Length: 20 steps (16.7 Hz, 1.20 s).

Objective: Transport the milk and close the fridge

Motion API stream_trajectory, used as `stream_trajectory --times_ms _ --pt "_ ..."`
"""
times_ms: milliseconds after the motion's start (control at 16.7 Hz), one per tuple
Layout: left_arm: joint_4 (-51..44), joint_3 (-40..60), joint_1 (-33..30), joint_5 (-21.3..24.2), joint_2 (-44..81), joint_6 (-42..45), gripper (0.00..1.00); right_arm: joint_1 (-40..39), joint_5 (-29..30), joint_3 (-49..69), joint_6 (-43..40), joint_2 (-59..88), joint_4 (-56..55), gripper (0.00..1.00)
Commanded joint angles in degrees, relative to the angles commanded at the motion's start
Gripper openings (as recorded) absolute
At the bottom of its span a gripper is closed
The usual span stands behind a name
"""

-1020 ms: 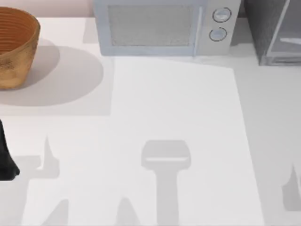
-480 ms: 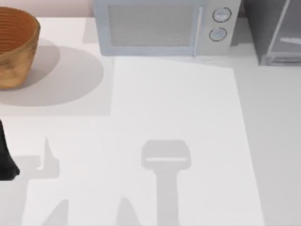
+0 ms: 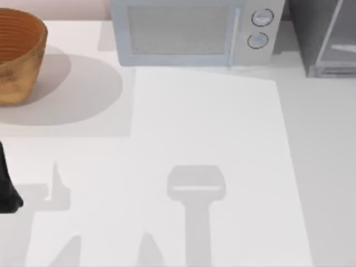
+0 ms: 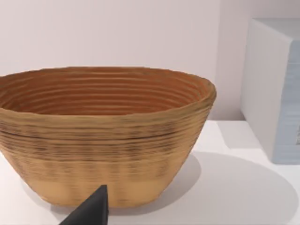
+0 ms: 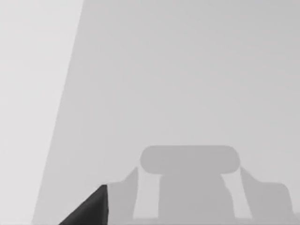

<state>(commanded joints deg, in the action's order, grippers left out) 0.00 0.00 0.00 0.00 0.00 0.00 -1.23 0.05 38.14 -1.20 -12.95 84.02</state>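
The milk is out of view. The fridge (image 3: 311, 33) is a dark speckled grey cabinet at the table's far right corner, cut off by the picture's edge. Its lighter door panel (image 3: 338, 41) sits at a slant to the body. A dark part of my left gripper (image 3: 8, 189) shows at the table's left edge, in front of the basket, and a dark tip of it (image 4: 91, 212) shows in the left wrist view, facing the basket. A dark tip of my right gripper (image 5: 91, 208) hangs over bare white table in the right wrist view.
A woven brown basket (image 3: 16, 55) stands at the back left, seen close and with nothing showing inside (image 4: 103, 136). A light-grey microwave (image 3: 192, 30) with two round knobs stands at the back centre, its side (image 4: 274, 89) beside the basket. Arm shadows lie on the white table (image 3: 206, 122).
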Motion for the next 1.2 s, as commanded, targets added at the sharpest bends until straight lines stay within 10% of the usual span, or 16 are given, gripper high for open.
stream_trajectory --times_ms 420,1200 --pt "0.0 0.0 0.0 0.0 0.0 0.0 1.00 15.9 -9.9 7.3 -18.5 17.3 -0.9 1.00" --pt "0.0 0.0 0.0 0.0 0.0 0.0 1.00 76.2 -40.6 29.3 -84.6 84.2 -0.6 1.00"
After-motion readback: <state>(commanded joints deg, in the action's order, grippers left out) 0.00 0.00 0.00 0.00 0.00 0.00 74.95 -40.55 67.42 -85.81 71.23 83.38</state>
